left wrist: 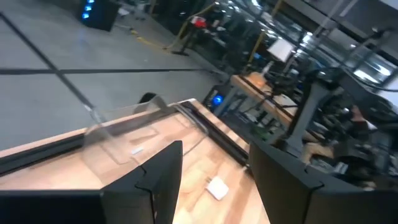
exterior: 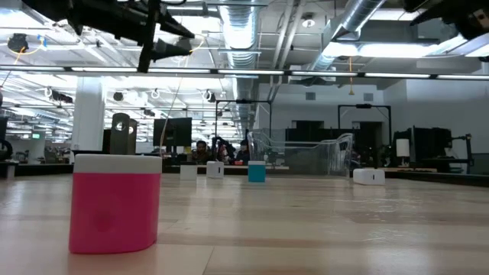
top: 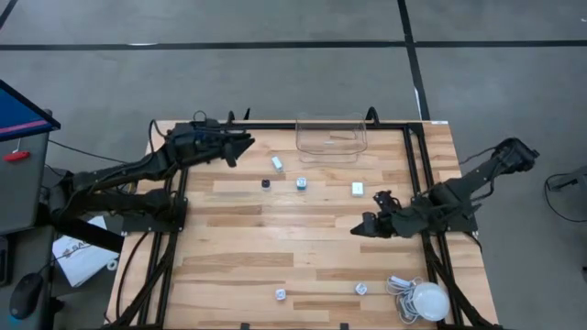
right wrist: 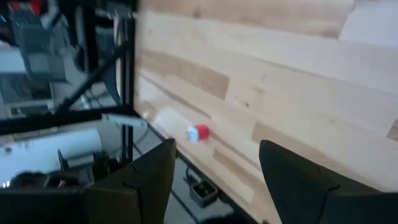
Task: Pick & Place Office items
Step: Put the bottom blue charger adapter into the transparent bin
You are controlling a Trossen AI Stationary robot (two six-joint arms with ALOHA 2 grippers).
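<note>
Small office items lie apart on the wooden table (top: 238, 238): a white piece (top: 276, 162), a black piece (top: 266, 183), a blue and white piece (top: 301, 183), a white piece (top: 357, 189), and two pieces near the near edge (top: 281, 294) (top: 361, 289). My left gripper (top: 242, 147) is open and empty, raised over the far left part of the table. Its wrist view (left wrist: 214, 158) looks past the fingers at a white piece (left wrist: 217, 186). My right gripper (top: 360, 228) is open and empty, raised over the table's right middle. Its wrist view (right wrist: 217, 152) shows a red piece (right wrist: 198, 132) farther off.
A clear plastic container (top: 330, 137) stands at the far edge. It also shows in the left wrist view (left wrist: 124, 134). A white round bulb with coiled cable (top: 426, 301) lies at the near right corner. A pink block with a white top (exterior: 114, 202) stands close in the low view. Black frame rails (top: 426, 183) run along the table's sides.
</note>
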